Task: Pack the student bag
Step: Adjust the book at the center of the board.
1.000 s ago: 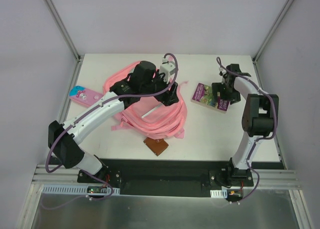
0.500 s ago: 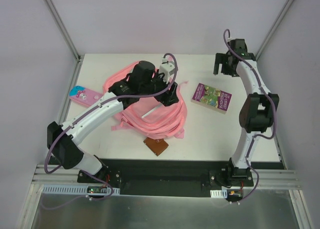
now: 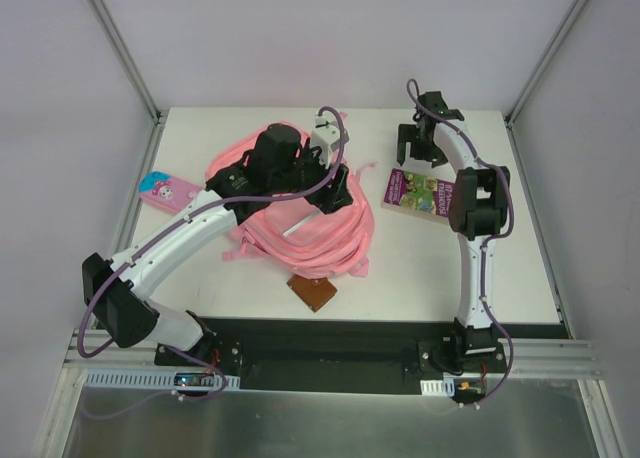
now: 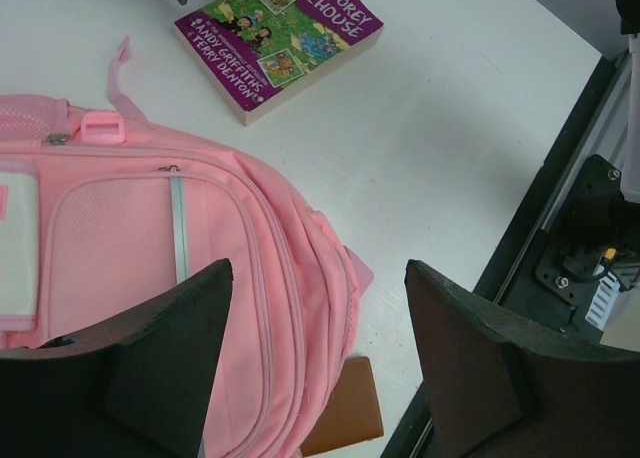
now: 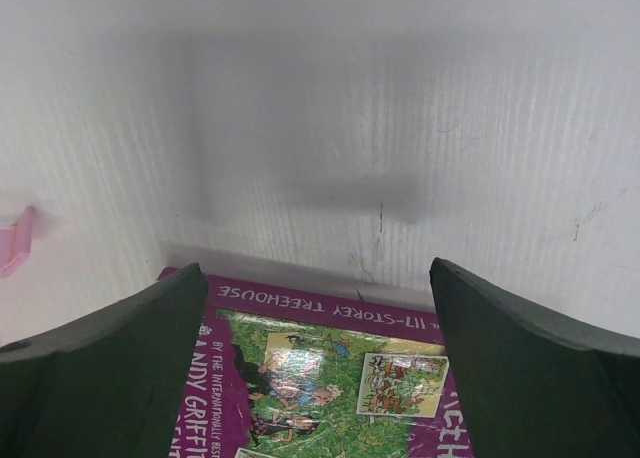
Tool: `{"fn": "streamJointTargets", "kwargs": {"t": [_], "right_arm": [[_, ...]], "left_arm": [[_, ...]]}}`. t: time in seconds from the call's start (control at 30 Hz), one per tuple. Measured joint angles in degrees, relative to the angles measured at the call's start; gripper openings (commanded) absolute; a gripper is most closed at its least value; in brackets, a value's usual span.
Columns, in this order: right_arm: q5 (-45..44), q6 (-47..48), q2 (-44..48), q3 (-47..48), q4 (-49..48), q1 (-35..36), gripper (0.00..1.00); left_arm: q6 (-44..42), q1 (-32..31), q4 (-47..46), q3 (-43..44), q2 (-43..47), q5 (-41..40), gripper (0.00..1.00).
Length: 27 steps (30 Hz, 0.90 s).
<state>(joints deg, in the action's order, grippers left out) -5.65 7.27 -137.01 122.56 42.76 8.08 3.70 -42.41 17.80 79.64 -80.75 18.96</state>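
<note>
The student bag (image 3: pixel 305 233) lies flat on the table (image 3: pixel 420 268), left of centre. A purple book (image 3: pixel 415 191) is just to its right and a brown thing (image 3: pixel 312 291) is at its near edge. The left gripper (image 4: pixel 318 278) hangs over the bag with fingers apart; whether they touch the fabric is not clear. The right gripper (image 5: pixel 312 278) stands wide apart over the book's far edge and holds nothing.

My left claw (image 4: pixel 316 283) hangs over the student bag (image 3: pixel 310 230). The book (image 3: pixel 420 193) lies right of it, the pencil case (image 3: pixel 166 190) left, a flat pad (image 3: pixel 312 292) before it.
</note>
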Motion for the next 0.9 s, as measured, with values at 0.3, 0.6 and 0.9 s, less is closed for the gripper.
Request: {"fn": "streamJointTargets", "kwargs": {"t": [0.3,0.6,0.9], "right_arm": [[4.3,2.0,0.4,-3.7,-0.9,0.9,0.96],[5.6,6.4,8.8,-19.1,-5.0,3.8,0.96],[10.1,3.2,28.8,-34.4,-8.8,1.3,0.96]], "left_arm": [[0.1,0.0,0.0,-0.9,0.4,0.0,0.69],[0.1,0.0,0.0,-0.9,0.4,0.0,0.70],[0.0,0.0,-0.5,1.0,-1.9,0.1,0.73]]}}
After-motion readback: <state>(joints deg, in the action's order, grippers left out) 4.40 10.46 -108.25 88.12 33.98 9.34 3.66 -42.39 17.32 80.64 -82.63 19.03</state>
